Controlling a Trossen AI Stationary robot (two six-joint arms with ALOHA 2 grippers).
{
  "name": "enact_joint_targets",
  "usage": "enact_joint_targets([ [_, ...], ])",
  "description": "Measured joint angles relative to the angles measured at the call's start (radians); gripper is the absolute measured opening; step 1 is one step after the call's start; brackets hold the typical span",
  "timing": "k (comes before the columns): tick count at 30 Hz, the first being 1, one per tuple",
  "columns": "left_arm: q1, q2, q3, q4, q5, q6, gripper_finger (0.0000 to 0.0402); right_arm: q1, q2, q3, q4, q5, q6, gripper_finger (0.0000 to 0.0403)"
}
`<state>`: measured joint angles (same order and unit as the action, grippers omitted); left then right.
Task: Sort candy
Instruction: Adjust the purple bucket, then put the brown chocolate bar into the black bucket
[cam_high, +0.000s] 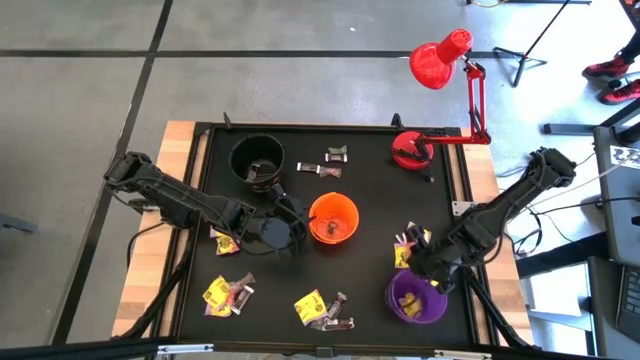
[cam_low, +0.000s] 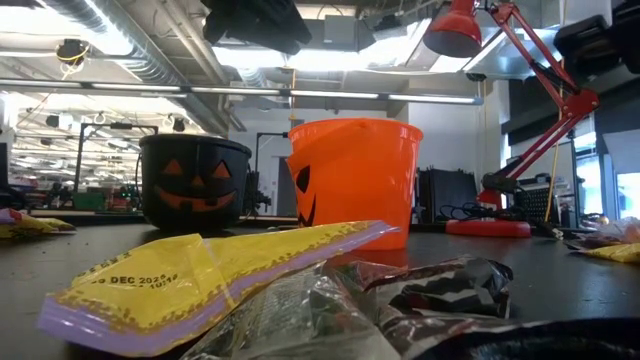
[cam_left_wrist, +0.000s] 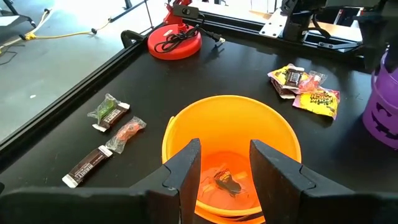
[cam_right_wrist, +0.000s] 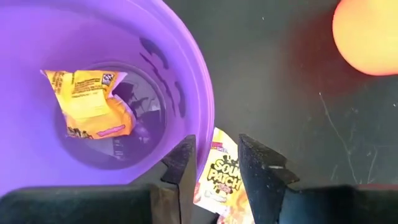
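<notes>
Between my right gripper's (cam_right_wrist: 214, 163) parted, empty fingers lies a yellow candy (cam_right_wrist: 222, 175), just outside the purple cup (cam_right_wrist: 186, 74). Left gripper (cam_left_wrist: 225, 163) hangs parted, empty, beside the orange cup (cam_left_wrist: 273, 124).

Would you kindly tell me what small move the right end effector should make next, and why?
Probably lower onto the yellow candy packet between its open fingers and close. The right end effector hovers empty just outside the purple cup, which already holds a similar yellow packet.

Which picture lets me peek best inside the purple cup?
The right wrist view: it looks into the purple cup at a yellow candy. The high view shows the cup small; the left wrist view catches its edge; the low view misses it.
</notes>
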<state>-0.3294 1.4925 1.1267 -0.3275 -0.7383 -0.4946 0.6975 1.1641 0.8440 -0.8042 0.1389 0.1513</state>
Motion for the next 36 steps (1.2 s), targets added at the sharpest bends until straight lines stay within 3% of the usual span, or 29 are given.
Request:
enact_joint_targets([
  [13,0.0,0.0,0.0,0.0,-0.003,-0.002,0.0129,0.002,-0.001,0.002,-0.018,-0.005,-0.013,0.0117],
  [20,0.0,0.0,0.0,0.0,-0.003,-0.004,0.0129,0.002,-0.017,0.072,-0.024,-0.052,-0.052,0.0117],
  [29,0.0,0.0,0.0,0.0,-0.003,-0.001,0.0129,0.002,-0.123,0.091,-0.072,0.071,-0.081,0.0117],
  [36,0.0,0.0,0.0,0.0,-0.004,0.0,0.0129,0.002,-0.281,0.058,-0.107,0.182,-0.073,0.0117],
])
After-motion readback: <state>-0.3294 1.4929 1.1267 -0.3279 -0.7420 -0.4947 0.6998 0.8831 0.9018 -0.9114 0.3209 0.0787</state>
